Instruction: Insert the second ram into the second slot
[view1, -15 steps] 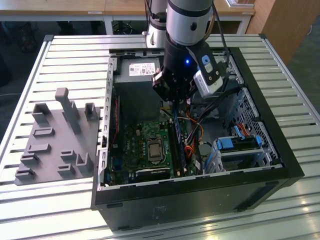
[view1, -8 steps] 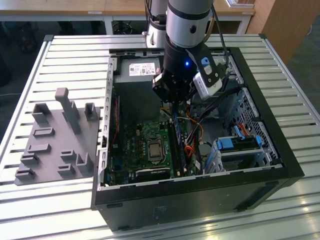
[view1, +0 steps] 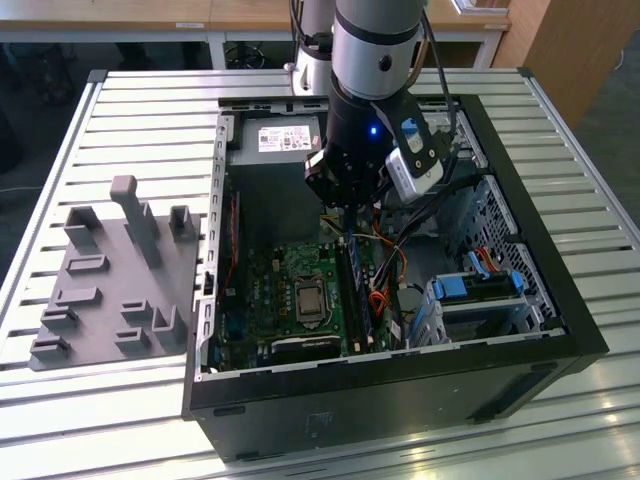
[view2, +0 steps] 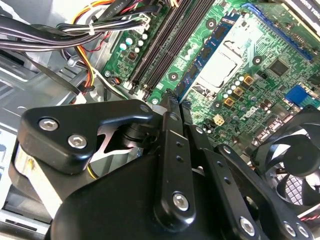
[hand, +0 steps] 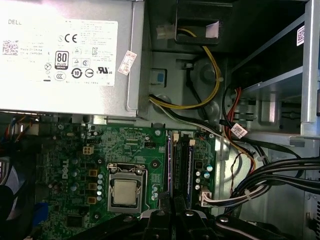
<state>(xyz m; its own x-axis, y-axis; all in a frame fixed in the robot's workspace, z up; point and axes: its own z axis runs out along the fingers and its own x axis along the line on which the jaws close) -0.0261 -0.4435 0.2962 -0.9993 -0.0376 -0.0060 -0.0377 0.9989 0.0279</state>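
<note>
The second ram (view2: 207, 50) is a thin blue stick held on edge in my gripper above the memory slots. It shows as a narrow bluish line (hand: 169, 165) in the first wrist view and sits beside the socket in the exterior view (view1: 345, 290). My gripper (view2: 176, 102) hangs inside the open computer case (view1: 560, 330), its black fingers drawn together on one end of that stick. The black slots (view2: 165, 45) lie below.
A silver power supply (hand: 65, 50) stands beyond the motherboard. Bundles of black, yellow and orange cables (hand: 260, 175) run close beside the slots. A case fan (view2: 295, 165) is near the fingers. Blue drive-bay clips (view1: 470, 285) and a grey fixture (view1: 110, 280) lie off to the sides.
</note>
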